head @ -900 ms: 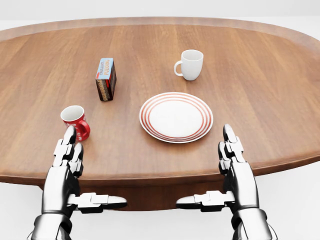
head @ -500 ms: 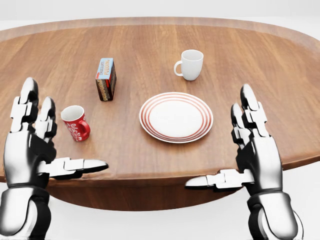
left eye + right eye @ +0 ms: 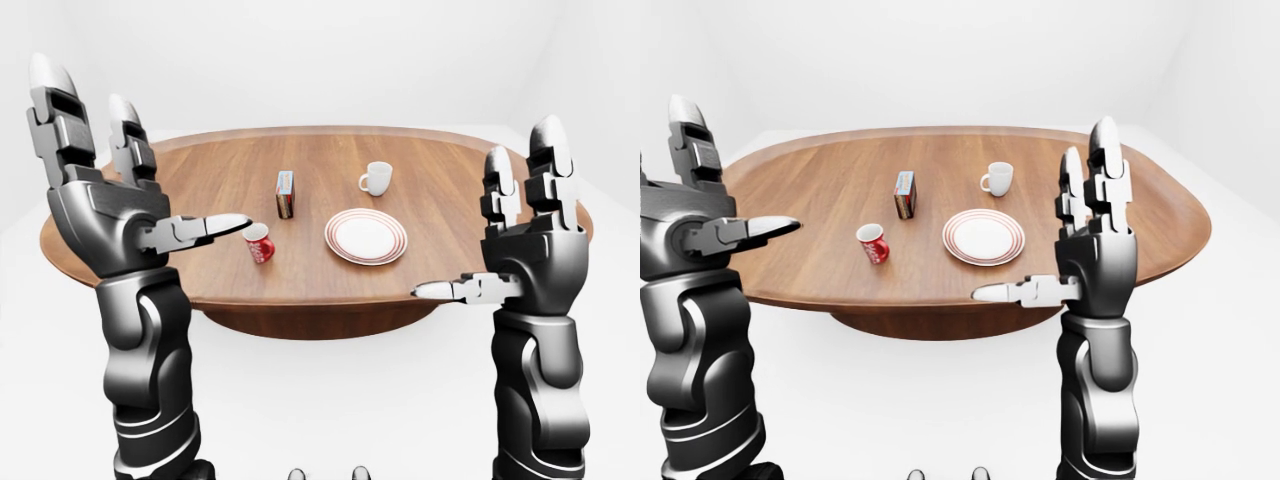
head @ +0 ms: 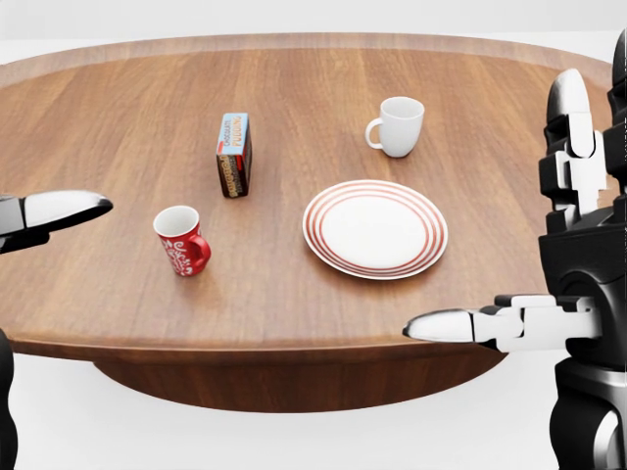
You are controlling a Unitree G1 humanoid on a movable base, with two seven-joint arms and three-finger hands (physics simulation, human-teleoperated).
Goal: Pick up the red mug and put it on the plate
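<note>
A: What sits nearest to the cameras?

B: The two raised arms. The left hand point(image 3: 105, 205) stands upright at the left of the left-eye view, its fingers spread and straight, the thumb pointing right across the table's near edge. It holds nothing.

A: And the other one?

B: The right hand point(image 3: 533, 240) is upright at the right, fingers splayed apart as well, thumb pointing left, also empty. In the head view its thumb, palm and part of the fingers show at the right edge, and just a fingertip of the left hand pokes in from the left.

A: Where is the red mug?

B: The red mug point(image 4: 181, 240) stands upright on the wooden table point(image 4: 294, 304), near its near edge and left of centre. Its handle points right. Neither hand touches it; in the left-eye view the left thumb tip appears just beside it, though the head view shows them well apart.

A: The plate?

B: The plate point(image 4: 375, 229), white with red rings at the rim, lies to the right of the red mug, with bare wood between them. Nothing rests on it.

A: Farther out?

B: A small box point(image 4: 233, 154) stands on edge beyond the red mug, and a white mug point(image 4: 400, 125) stands upright beyond the plate, handle to the left.
</note>
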